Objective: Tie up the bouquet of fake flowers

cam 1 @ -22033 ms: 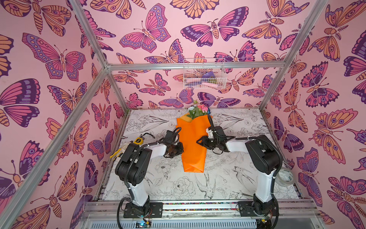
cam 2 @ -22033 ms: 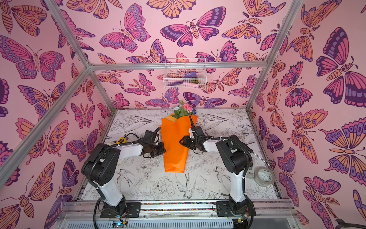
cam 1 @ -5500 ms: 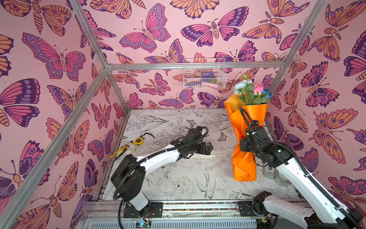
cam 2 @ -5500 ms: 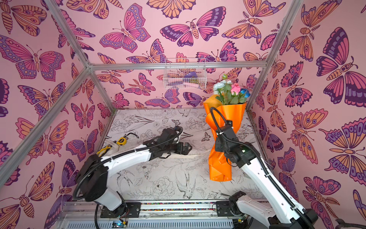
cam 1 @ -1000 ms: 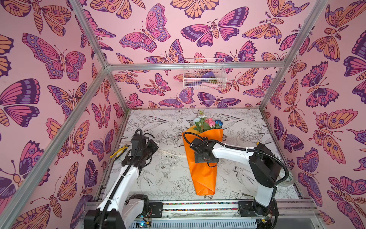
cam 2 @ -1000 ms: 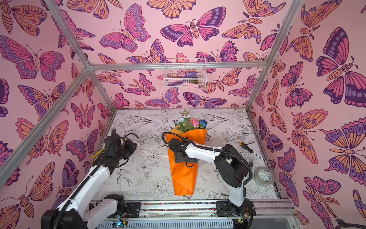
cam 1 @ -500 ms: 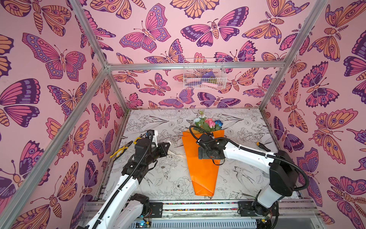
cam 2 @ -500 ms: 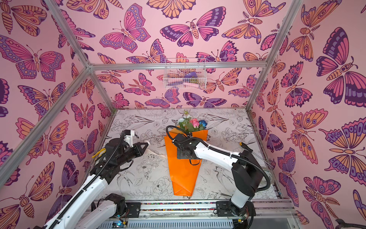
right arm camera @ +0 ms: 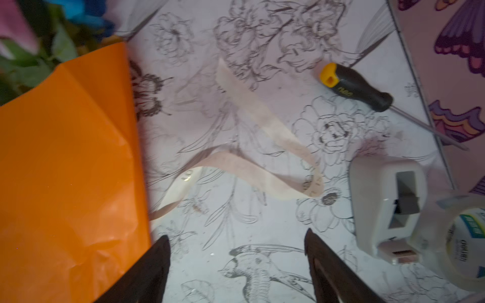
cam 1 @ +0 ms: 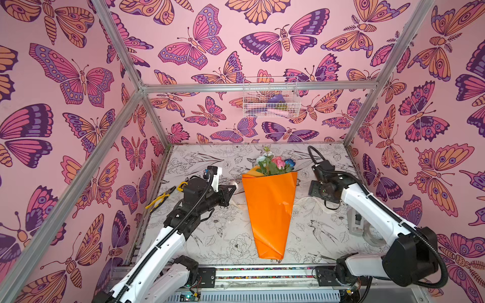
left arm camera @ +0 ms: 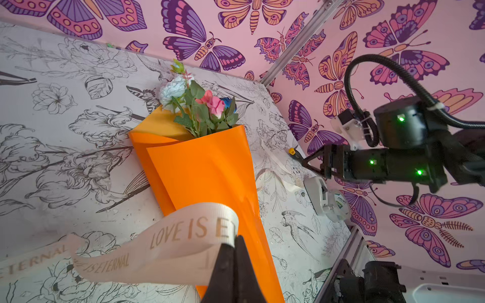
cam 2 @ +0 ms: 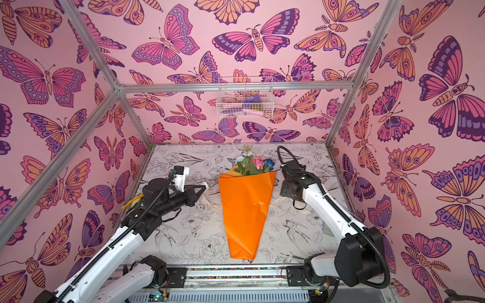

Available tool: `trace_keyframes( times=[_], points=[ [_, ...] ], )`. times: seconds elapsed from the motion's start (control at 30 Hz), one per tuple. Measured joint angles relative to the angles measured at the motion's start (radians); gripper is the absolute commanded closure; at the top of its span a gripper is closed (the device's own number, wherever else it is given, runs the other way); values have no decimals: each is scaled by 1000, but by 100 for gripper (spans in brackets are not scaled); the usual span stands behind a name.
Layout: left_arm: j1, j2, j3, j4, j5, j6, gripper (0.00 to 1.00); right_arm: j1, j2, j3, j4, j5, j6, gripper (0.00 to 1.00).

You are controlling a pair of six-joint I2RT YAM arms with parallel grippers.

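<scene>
Beside the bouquet (cam 1: 267, 204), left pincer (left arm camera: 234, 244) clamps ribbon (left arm camera: 183, 230); right pincer (right arm camera: 237, 236) gapes.

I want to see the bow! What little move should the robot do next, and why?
Probably lower the right gripper onto the loose end of the ribbon and pinch it. The left gripper is shut on the other end, left of the bouquet. The right jaws stand open close to the loose end on the table.
</scene>
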Motion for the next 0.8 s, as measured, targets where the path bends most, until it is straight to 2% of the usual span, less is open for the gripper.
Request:
trace_keyframes(
  times=[0.13,0.27,0.6,0.7,0.8],
  points=[
    [-11,26,9,11,14,17,100,-169,30,-24,0,-53,-94,18],
    [-17,46,9,11,18,20,100,-243,121,-32,6,-96,-160,14],
    [-21,53,9,12,21,20,100,-291,377,22,32,-107,-263,15],
    [-23,53,9,12,21,20,100,-294,411,37,43,-109,-277,19],
    [-23,53,9,12,21,19,100,-303,428,38,55,-116,-280,29]
  ],
)
